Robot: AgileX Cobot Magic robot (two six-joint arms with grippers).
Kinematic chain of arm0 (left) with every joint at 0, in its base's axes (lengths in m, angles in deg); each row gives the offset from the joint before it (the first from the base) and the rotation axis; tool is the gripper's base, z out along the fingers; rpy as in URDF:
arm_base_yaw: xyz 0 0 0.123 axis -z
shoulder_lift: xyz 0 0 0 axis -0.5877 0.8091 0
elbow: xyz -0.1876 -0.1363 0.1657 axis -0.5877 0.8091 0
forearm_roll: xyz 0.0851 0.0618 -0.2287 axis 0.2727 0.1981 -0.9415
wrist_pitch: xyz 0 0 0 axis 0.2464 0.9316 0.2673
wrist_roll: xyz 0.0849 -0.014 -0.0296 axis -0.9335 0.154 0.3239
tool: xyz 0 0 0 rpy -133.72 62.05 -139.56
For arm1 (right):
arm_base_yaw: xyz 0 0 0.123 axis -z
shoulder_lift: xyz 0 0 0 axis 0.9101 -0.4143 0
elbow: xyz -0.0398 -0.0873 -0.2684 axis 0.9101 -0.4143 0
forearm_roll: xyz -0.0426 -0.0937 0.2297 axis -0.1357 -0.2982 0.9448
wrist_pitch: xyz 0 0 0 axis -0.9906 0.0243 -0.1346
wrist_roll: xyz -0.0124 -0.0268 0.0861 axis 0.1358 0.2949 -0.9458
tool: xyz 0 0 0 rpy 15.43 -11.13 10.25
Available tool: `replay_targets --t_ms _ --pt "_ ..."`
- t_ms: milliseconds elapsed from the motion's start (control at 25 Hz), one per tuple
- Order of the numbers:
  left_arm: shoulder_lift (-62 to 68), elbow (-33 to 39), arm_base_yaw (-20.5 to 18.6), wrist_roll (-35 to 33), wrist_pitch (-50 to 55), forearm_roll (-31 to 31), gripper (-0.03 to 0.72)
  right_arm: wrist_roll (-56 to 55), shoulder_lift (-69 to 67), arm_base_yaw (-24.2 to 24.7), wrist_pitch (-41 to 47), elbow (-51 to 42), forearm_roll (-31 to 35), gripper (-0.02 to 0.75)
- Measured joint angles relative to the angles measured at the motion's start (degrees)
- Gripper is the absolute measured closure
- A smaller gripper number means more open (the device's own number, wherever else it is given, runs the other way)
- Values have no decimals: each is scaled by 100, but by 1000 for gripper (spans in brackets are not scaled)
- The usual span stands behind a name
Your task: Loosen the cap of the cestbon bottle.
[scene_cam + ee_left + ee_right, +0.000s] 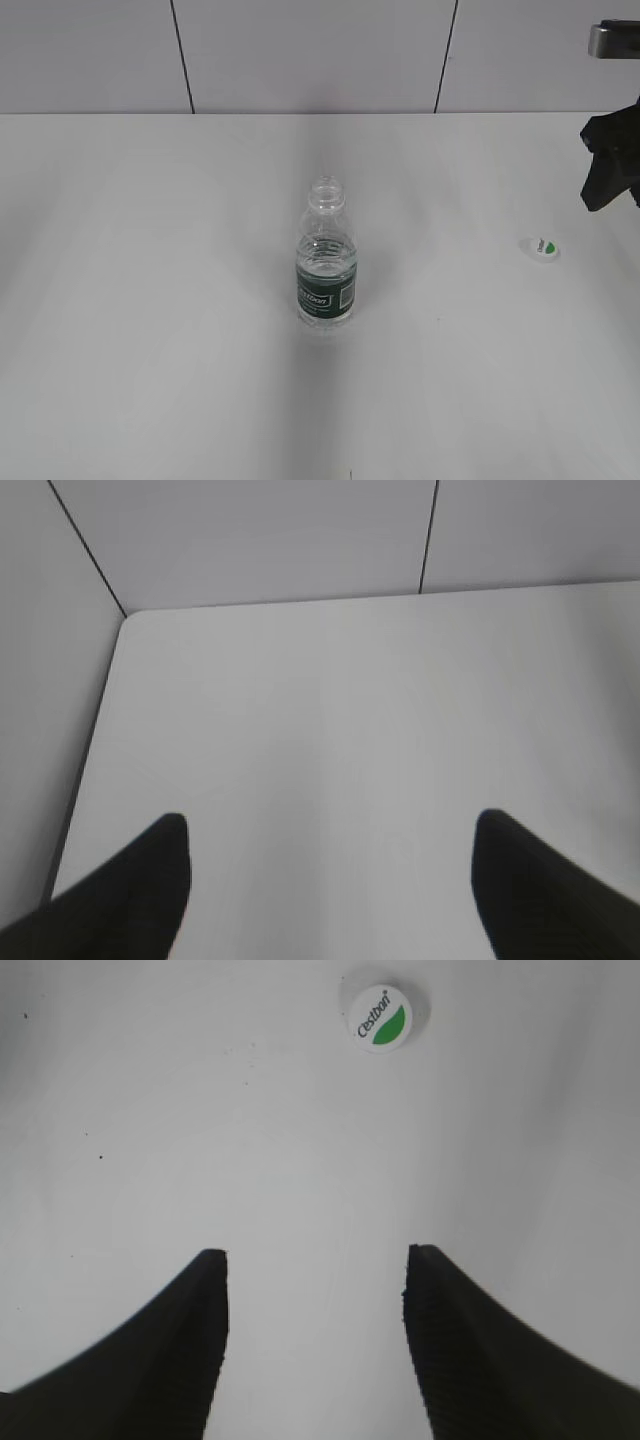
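White table (150, 380), pale panelled wall behind. Cestbon bottle (326, 262) upright near table centre, neck uncapped, dark green label facing camera. Cap (541, 247) lies flat on the table well to the bottle's right, green leaf mark up. Right gripper (315, 1260) above the table near the cap, jaws apart, empty. Left gripper (330, 830) over bare table by a corner, jaws wide, empty.

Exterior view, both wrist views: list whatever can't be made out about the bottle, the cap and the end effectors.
- cestbon bottle: label lettering too small to read in the exterior view; absent from both wrist views.
- cap: its underside faces the table.
- Right end effector: in the exterior view, only a dark shape cut off by the right edge.
- Left end effector: outside the exterior view; only its fingertips show in the left wrist view.
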Motion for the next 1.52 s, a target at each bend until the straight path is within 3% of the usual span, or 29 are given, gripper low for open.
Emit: replay_targets --t_ms 720,1200,1520 --pt "-3639 1568 0 -40 1136 -1 158 2 0 0 0 0 5 311" --pt "-5119 2626 0 -109 1295 -209 158 4 337 0 -1 0 5 311" --pt "-5294 2786 0 -109 1264 -364 159 4 756 0 -1 0 -129 311"
